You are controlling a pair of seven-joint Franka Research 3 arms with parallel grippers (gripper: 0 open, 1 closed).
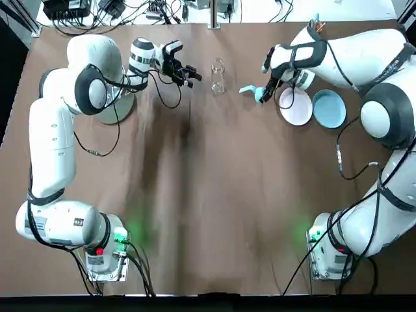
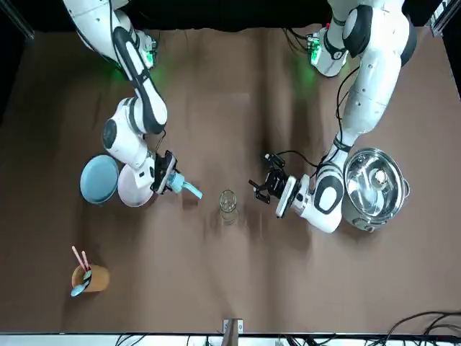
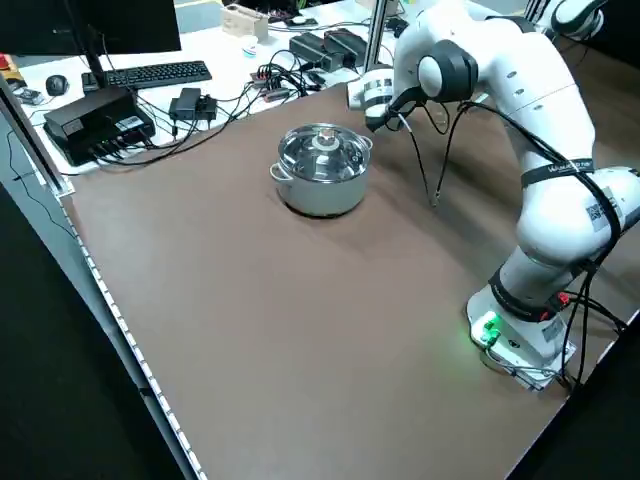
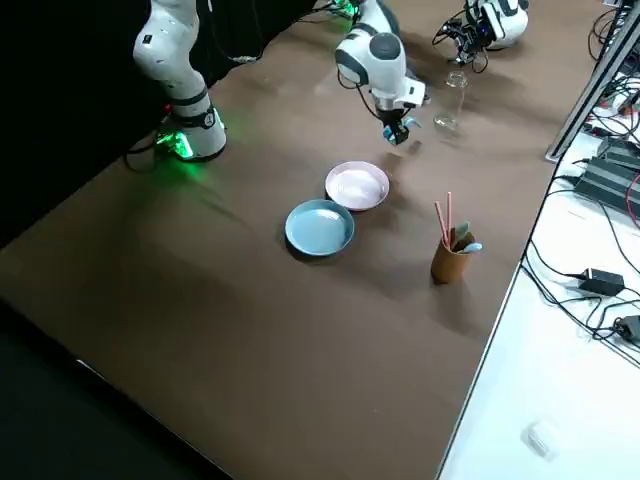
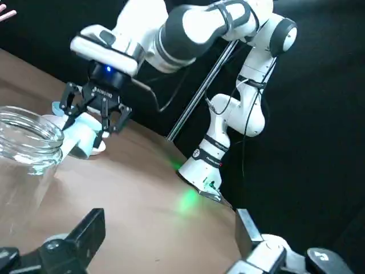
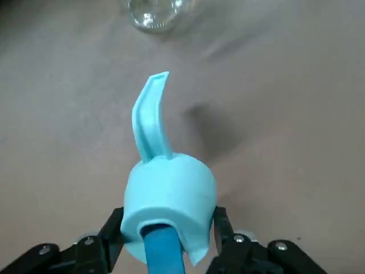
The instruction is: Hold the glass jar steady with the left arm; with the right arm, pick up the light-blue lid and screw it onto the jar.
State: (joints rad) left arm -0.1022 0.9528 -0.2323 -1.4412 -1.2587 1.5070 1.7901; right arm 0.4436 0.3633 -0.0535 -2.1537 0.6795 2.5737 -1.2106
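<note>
Jar (image 1: 218,75), clear glass with an open mouth, stands upright near the far edge of the table (image 1: 208,195), with bare brown surface all round it. To its left, the left gripper (image 1: 192,73) lies level, fingers spread, just beside the jar but not touching it. To its right, the right gripper (image 1: 264,93) pinches the lid (image 6: 169,188), smooth light-blue plastic, rounded, its tapering spout pointing at the jar, apart from it. Further right lie a white plate (image 1: 296,106) and a blue plate (image 1: 329,108), side by side.

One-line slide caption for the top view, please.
Right end effector grips the light-blue spouted plastic lid beside the clear glass jar; left end effector open on its other side.
</note>
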